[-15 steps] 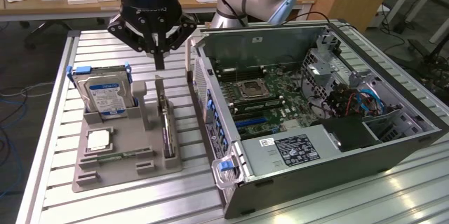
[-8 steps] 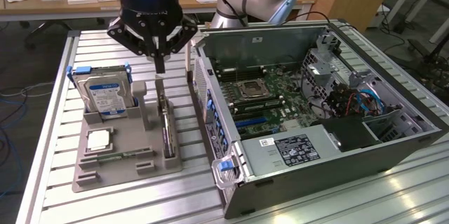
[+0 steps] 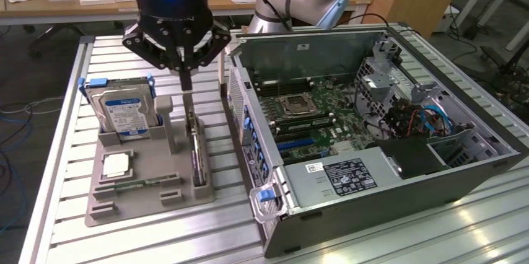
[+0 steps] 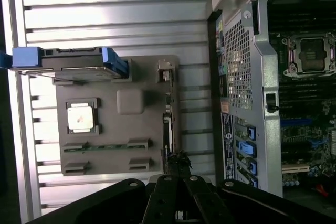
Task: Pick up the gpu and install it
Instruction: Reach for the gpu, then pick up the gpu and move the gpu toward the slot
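The gpu [image 3: 197, 152] stands on edge in a slot along the grey holder tray [image 3: 140, 205], on the side nearest the computer case. It shows as a thin dark card. My gripper [image 3: 186, 87] hangs straight above the card's near part, fingers shut together and pointing down, with nothing between them. In the wrist view the gpu [image 4: 168, 129] appears edge-on as a narrow strip on the tray [image 4: 131, 129], and my gripper [image 4: 177, 160] sits over one end of it.
The open computer case [image 3: 463, 171] lies on the exterior view's right, its motherboard [image 3: 314, 112] exposed. On the tray stand a blue-labelled hard drive [image 3: 124, 112], a CPU [image 3: 118, 163] and a green memory stick [image 3: 140, 184]. The slatted metal table [image 3: 165, 239] carries everything.
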Motion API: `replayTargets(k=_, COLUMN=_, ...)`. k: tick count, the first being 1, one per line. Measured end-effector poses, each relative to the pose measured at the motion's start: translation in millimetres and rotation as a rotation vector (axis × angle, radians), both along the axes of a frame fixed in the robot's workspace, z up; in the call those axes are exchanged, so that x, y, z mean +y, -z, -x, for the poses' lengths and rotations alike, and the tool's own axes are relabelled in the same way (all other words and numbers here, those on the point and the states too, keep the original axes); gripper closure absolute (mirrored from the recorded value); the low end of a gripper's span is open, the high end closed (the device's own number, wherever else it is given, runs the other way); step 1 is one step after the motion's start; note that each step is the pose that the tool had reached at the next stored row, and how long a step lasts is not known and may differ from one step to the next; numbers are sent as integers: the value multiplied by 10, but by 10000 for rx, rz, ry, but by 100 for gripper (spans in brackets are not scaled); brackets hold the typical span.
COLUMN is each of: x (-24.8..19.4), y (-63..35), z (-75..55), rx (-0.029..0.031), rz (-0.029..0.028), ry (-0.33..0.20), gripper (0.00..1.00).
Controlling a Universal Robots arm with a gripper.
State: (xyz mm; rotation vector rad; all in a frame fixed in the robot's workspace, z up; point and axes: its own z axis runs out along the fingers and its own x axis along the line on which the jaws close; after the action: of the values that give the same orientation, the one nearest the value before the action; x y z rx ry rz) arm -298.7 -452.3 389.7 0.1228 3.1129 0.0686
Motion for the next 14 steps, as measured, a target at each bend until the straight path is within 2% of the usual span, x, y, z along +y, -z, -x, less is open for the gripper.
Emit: replayTargets(k=14, x=0, y=0, z=10, rx=1, rz=0, ry=0, gripper=89)
